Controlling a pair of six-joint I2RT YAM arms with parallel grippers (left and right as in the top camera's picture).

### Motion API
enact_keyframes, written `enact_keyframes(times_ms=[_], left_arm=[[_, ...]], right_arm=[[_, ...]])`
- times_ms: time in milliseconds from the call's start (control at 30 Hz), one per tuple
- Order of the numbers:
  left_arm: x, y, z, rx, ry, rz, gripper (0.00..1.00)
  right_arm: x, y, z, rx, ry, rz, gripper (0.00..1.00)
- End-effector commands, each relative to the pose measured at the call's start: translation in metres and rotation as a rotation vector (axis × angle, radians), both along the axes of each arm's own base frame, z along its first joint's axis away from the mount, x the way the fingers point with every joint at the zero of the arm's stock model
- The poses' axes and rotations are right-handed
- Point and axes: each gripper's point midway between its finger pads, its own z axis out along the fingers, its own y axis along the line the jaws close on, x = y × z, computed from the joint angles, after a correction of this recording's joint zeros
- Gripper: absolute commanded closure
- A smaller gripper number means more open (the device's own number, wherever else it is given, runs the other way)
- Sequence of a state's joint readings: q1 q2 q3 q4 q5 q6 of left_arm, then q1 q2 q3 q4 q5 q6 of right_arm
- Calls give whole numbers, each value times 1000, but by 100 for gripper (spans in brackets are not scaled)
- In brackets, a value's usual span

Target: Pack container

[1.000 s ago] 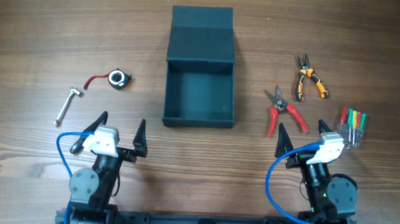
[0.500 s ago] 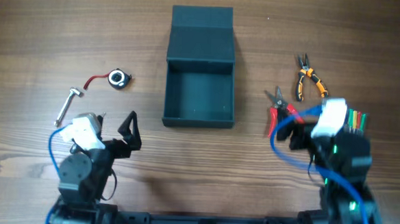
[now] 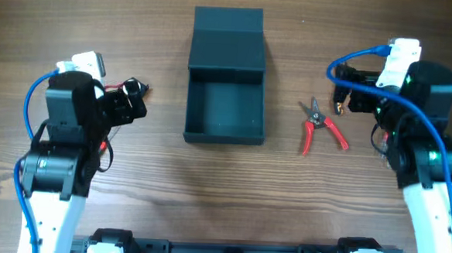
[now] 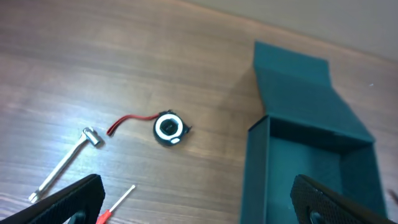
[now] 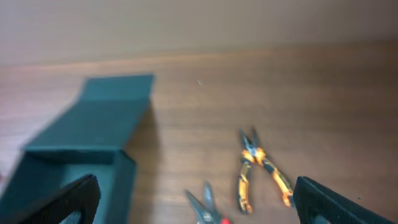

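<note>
The container (image 3: 223, 132) is a dark teal-grey box standing open and empty at the table's middle, its flap lid laid back on the far side. It also shows in the left wrist view (image 4: 256, 168) and the right wrist view (image 5: 93, 124). My left gripper (image 3: 128, 106) is open and empty above the table left of the box, its fingers wide apart in its wrist view (image 4: 199, 208). My right gripper (image 3: 350, 90) is open and empty above the tools right of the box, fingers wide apart in its wrist view (image 5: 196, 205).
Left of the box lie a round black tape measure (image 4: 168, 129) with a red strap, a metal wrench (image 4: 65, 172) and a small red-handled screwdriver (image 4: 115, 204). Right of it lie red-handled snips (image 3: 323, 128) and orange pliers (image 5: 258, 168).
Both arms have risen from the table's front edge and swung toward the far side. The left arm now hangs over the tape measure and wrench, the right over the orange pliers.
</note>
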State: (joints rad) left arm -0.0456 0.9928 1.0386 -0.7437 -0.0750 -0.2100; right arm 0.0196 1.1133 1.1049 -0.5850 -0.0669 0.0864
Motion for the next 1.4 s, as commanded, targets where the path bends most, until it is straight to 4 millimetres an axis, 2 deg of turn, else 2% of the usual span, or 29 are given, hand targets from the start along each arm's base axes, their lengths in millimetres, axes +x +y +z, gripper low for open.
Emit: enact_keyframes(times_ms=[0, 67, 133, 200, 233, 367, 433, 500, 567, 700, 767, 800, 867, 1167, 1300, 1333, 1367], left_arm=[[6, 4, -4, 26, 24, 1, 0], [7, 4, -7, 26, 33, 1, 0], [8, 4, -7, 26, 35, 1, 0], [7, 4, -7, 26, 36, 1, 0], [6, 4, -8, 26, 42, 0, 0], [2, 4, -13, 27, 66, 0, 0], [2, 4, -13, 27, 68, 0, 0], [2, 4, -13, 26, 68, 0, 0], [2, 4, -13, 26, 68, 0, 0], [2, 4, -13, 27, 68, 0, 0], [2, 4, -13, 26, 68, 0, 0], [2, 4, -13, 26, 68, 0, 0], [2, 4, -13, 26, 68, 0, 0], [2, 4, -13, 26, 68, 0, 0], [2, 4, -13, 26, 68, 0, 0], [2, 4, -13, 26, 68, 0, 0], [2, 4, -13, 26, 68, 0, 0]], right_arm=[[21, -40, -50, -29, 155, -102, 1], [27, -61, -81, -42, 244, -128, 0], [26, -77, -99, -33, 298, -167, 0], [22, -100, -111, -56, 341, -251, 0], [15, -131, -119, -75, 369, -394, 0], [6, -167, -133, -16, 398, -485, 0], [3, -181, -149, 34, 428, -482, 0], [0, -189, -164, 79, 459, -492, 0], [-3, -184, -184, 157, 509, -462, 0], [-13, -184, -219, 150, 616, -468, 0], [-10, -168, -235, 163, 643, -317, 1], [-9, -159, -245, 191, 657, -263, 5], [-23, -172, -260, 131, 735, -324, 9], [-27, -175, -257, 122, 743, -327, 10], [-15, -184, -220, 51, 647, -306, 9], [-14, -191, -205, 14, 626, -330, 7], [-15, -193, -200, 2, 622, -339, 5]])
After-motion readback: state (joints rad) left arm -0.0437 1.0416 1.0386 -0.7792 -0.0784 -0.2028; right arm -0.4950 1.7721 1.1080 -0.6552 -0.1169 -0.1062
